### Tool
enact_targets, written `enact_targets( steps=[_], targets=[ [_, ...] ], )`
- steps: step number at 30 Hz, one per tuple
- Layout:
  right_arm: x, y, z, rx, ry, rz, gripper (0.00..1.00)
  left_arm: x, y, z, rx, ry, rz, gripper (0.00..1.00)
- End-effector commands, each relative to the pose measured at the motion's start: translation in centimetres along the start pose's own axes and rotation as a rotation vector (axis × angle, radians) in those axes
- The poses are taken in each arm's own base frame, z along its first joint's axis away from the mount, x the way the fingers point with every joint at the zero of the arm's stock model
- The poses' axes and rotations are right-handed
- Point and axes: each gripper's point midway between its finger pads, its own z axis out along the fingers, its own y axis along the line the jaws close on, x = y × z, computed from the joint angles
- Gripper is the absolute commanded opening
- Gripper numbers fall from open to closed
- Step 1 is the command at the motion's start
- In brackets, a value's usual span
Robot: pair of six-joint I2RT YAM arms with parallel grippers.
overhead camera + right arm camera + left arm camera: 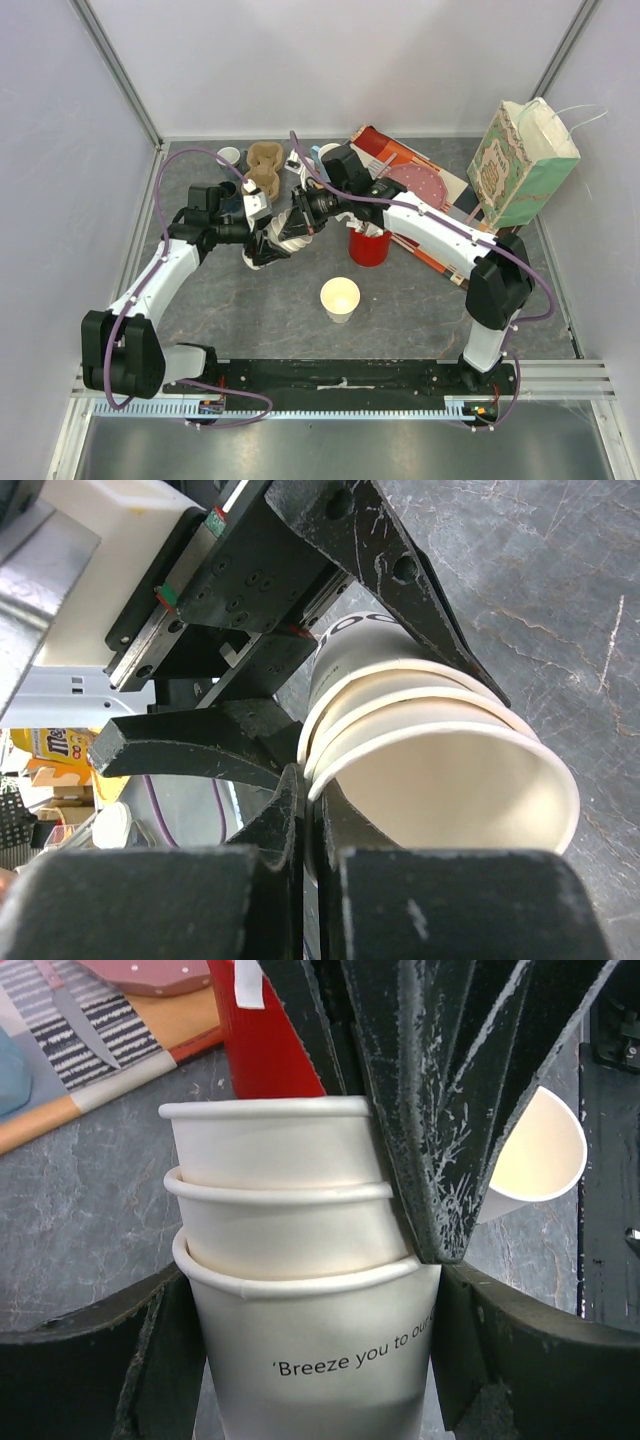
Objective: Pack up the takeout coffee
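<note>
Left gripper (262,246): fingers wide, clamped round a 3-cup stack (300,1260), held over mid-table. Right gripper (308,815): pinched tight on the rim of the top cup (450,790). Step: separating cups. Next, I reckon: pull straight out, w/o twisting, then set it by the loose cup (340,298).

The table (250,315) lies bare across lower left and lower right, save a lone paper cup (340,298) below centre. A red cup (368,247) crowds the stacked cups (291,230); cup carrier (264,168) and paper bag (520,165) block the upper edge.
</note>
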Motion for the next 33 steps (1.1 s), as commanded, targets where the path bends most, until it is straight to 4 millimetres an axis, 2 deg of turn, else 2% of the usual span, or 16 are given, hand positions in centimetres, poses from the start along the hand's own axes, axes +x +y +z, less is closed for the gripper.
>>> enact_targets(
  steps=[1, 10, 22, 33],
  targets=[
    [-5.3, -2.4, -5.7, 0.161, -0.155, -0.073, 0.0, -0.9, -0.2, -0.2, 0.018, -0.016, 0.023, 0.48],
    [-7.5, -2.5, -9.4, 0.215, -0.226, -0.107, 0.0, -0.4, -0.2, -0.1, 0.021, -0.006, 0.019, 0.49],
    [-9.7, -2.1, -12.9, 0.25, -0.315, -0.128, 0.0, 0.0, -0.3, -0.1, 0.022, 0.003, 0.022, 0.5],
    [-10.7, -2.0, -14.5, 0.274, -0.354, -0.134, 0.0, 0.1, -0.4, -0.1, 0.025, 0.005, 0.025, 0.5]
  ],
)
